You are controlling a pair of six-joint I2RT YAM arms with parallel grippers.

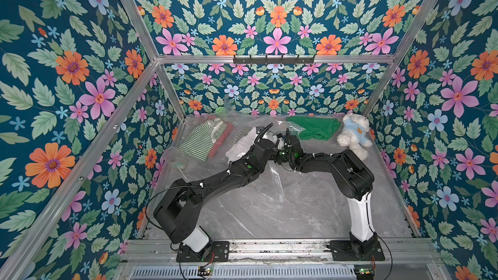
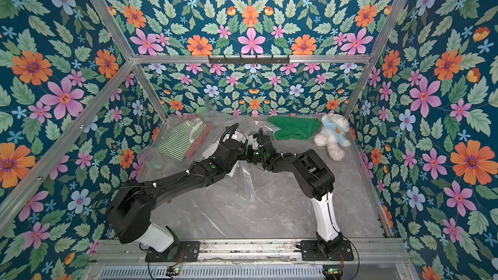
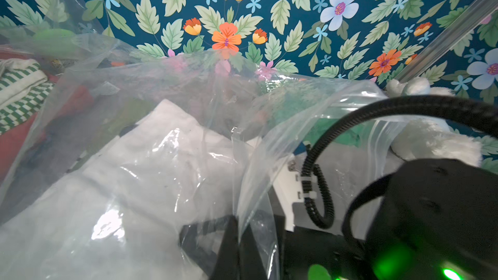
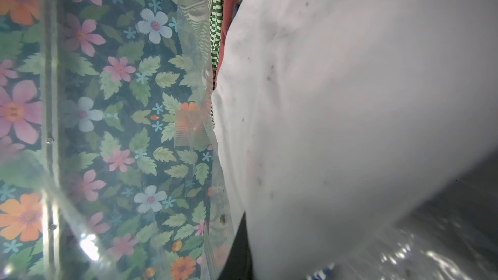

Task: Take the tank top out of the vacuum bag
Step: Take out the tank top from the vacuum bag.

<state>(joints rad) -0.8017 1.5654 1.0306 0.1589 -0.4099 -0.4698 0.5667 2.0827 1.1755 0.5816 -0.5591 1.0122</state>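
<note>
Clear, crinkly plastic makes up the large vacuum bag (image 1: 234,125), which lies spread over the grey marble-patterned counter (image 1: 269,211) from about 10 o'clock in to the centre; it shows the same way in both top views (image 2: 213,127). Inside it, toward 10 o'clock, sits a green-and-white striped garment (image 1: 200,138) with a red garment (image 1: 219,141) just beside it on the centre side. A white folded cloth (image 1: 239,146) lies nearer the centre, also under the plastic. Which of these is the tank top cannot be told.

Both black arms reach in from 6 o'clock and meet over the bag's near-centre edge. In the left wrist view the left gripper (image 3: 238,238) has its fingers closed on a sheet of the bag's clear film, which rises from between them and drapes over the white cloth (image 3: 161,157). The right gripper (image 1: 283,142) points toward the left one, close to it. Its fingers are hidden in the top views. The right wrist view shows the white cloth (image 4: 350,103) very close, with the flowered wall behind clear plastic (image 4: 194,36) to its left; those fingers are nearly closed, most likely on something.

Outside the bag, a crumpled green cloth (image 1: 315,127) lies at 1 o'clock. A white plush teddy bear in a light blue shirt (image 1: 353,136) lies just beside it, toward 2 o'clock.
</note>
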